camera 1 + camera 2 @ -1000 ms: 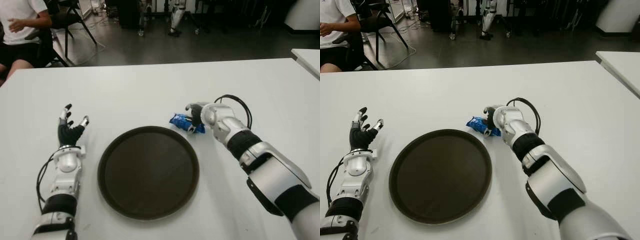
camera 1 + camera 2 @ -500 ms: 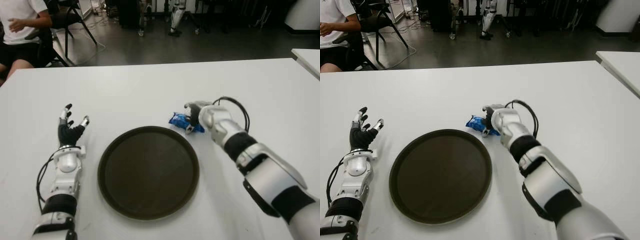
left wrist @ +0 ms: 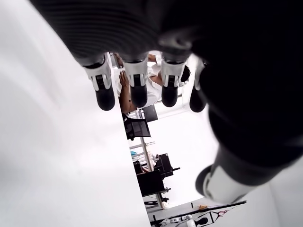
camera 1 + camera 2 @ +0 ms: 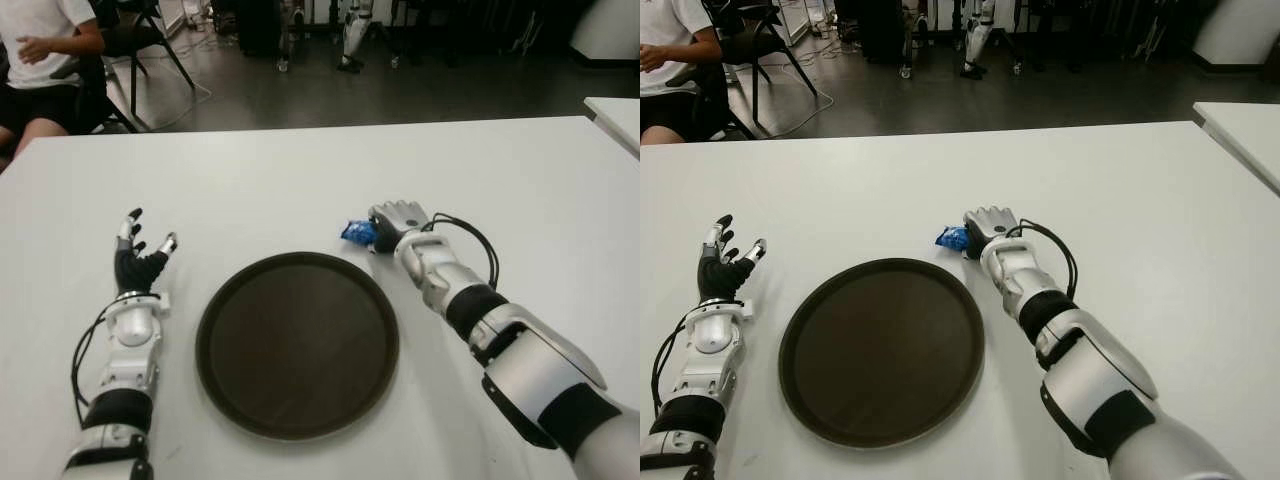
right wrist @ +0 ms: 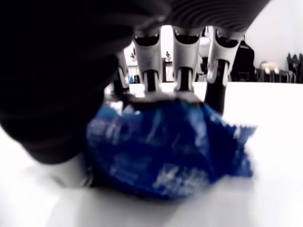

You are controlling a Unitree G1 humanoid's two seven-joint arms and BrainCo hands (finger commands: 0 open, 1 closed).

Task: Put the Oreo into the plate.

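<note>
The Oreo is a small blue packet (image 4: pixel 356 232) lying on the white table (image 4: pixel 300 170), just beyond the far right rim of the round dark plate (image 4: pixel 297 343). My right hand (image 4: pixel 398 217) sits palm down over the packet, and only its left end shows past the fingers. In the right wrist view the fingers (image 5: pixel 182 56) reach over the far side of the packet (image 5: pixel 165 151) while the thumb presses its near side. My left hand (image 4: pixel 140 250) is left of the plate, fingers spread and empty.
A seated person (image 4: pixel 40 50) is beyond the table's far left corner, next to a chair. A second white table (image 4: pixel 615 112) juts in at the right edge. Black cable loops from my right wrist (image 4: pixel 470 235).
My right hand has turned palm down over the packet, and the forearm has dropped lower. The packet has shifted slightly away from the plate. The left hand has not moved.
</note>
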